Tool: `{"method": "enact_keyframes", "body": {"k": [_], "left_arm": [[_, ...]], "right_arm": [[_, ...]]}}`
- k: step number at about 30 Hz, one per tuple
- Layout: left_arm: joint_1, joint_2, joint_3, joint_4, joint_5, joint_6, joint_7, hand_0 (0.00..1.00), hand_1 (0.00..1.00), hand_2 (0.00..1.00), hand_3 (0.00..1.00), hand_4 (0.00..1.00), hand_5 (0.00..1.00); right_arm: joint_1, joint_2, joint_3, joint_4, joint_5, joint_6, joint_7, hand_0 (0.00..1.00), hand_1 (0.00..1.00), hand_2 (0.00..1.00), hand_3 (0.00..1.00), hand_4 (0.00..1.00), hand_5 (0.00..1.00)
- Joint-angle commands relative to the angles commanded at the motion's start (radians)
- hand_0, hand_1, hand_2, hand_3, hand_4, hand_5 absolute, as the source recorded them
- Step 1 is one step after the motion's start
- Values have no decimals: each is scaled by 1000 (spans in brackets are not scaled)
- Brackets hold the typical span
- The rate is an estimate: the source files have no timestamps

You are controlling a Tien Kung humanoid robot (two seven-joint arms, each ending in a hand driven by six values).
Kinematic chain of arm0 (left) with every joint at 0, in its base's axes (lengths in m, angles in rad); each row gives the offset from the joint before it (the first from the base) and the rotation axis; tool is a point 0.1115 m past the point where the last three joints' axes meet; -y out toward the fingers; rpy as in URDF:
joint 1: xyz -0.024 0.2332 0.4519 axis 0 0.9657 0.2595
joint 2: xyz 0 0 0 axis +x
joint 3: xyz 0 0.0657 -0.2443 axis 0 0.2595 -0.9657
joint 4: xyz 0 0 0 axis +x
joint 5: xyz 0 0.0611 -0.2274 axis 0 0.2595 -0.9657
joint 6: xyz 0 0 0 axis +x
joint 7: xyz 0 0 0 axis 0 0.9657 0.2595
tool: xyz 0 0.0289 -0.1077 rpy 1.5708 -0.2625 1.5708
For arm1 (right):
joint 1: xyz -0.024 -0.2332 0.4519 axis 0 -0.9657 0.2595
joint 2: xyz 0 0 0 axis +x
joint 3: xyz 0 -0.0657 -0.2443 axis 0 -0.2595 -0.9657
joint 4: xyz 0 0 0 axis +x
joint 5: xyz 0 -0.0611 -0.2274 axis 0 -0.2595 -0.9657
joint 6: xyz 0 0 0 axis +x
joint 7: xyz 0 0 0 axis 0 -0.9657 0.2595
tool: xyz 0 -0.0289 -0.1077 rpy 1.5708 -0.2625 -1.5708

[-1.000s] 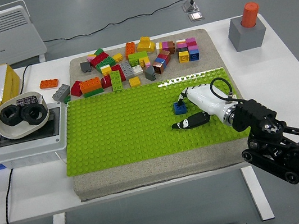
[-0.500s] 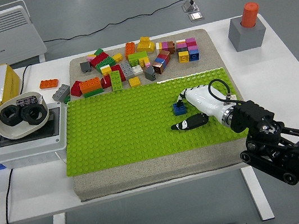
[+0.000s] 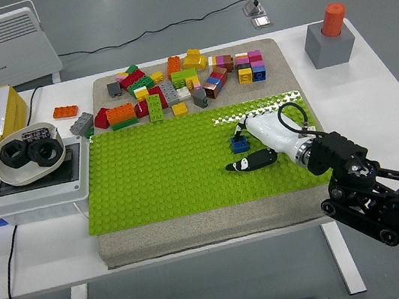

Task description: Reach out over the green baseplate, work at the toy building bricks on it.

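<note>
The robot's right arm (image 3: 374,198) reaches in from the five o'clock corner, its white right hand (image 3: 263,143) low over the right part of the green baseplate (image 3: 157,171). The thumb (image 3: 251,162) lies stretched out toward nine o'clock, apart from the other fingers (image 3: 245,125), which curl down onto or just behind a small blue brick (image 3: 239,143) on the plate. The hand appears to pinch or press that brick, though from this height it cannot be told whether the fingers really grip it.

The step in hand looks like seating or picking the blue brick. The next move would call for a firm hold or a straight push down, so that the brick's underside meets the studs squarely.

Set against the frame of a second ago, the hand has edged slightly toward nine o'clock. The brick sits where it did.

Beyond the plate, at twelve o'clock, a heap of loose bricks (image 3: 174,85) lies on the grey mat (image 3: 198,233). The left hand is out of view.
</note>
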Motion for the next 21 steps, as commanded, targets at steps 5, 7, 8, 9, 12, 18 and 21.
{"method": "enact_keyframes", "body": {"k": [5, 7, 8, 9, 12, 18, 21], "left_arm": [[0, 0, -1, 0, 0, 0, 1, 792, 718, 715, 801, 734, 845], [0, 1, -2, 0, 1, 0, 3, 792, 718, 715, 801, 734, 845], [0, 1, -2, 0, 2, 0, 4, 792, 718, 715, 801, 734, 845], [1, 1, -2, 0, 2, 0, 4, 792, 718, 715, 801, 734, 845], [0, 2, -2, 0, 6, 0, 7, 792, 718, 716, 802, 733, 846], [2, 1, -1, 0, 6, 5, 9, 792, 718, 717, 802, 733, 845], [4, 1, -2, 0, 5, 5, 8, 792, 718, 717, 802, 733, 845]], "right_arm": [[2, -7, 10, 20, 9, -1, 2, 807, 773, 817, 622, 960, 678], [3, -8, 9, 24, 18, 0, 3, 807, 773, 817, 622, 960, 678], [3, -10, 7, 27, 27, 0, 5, 807, 773, 817, 622, 960, 678], [3, -10, 7, 28, 31, -1, 6, 807, 773, 817, 622, 960, 678], [-4, -16, 13, 44, 83, -10, 19, 801, 770, 815, 623, 953, 670], [-81, -52, 83, 128, 200, -70, 62, 780, 726, 785, 621, 895, 575], [-130, -74, 123, 172, 250, -124, 94, 780, 726, 785, 621, 895, 575]]}}
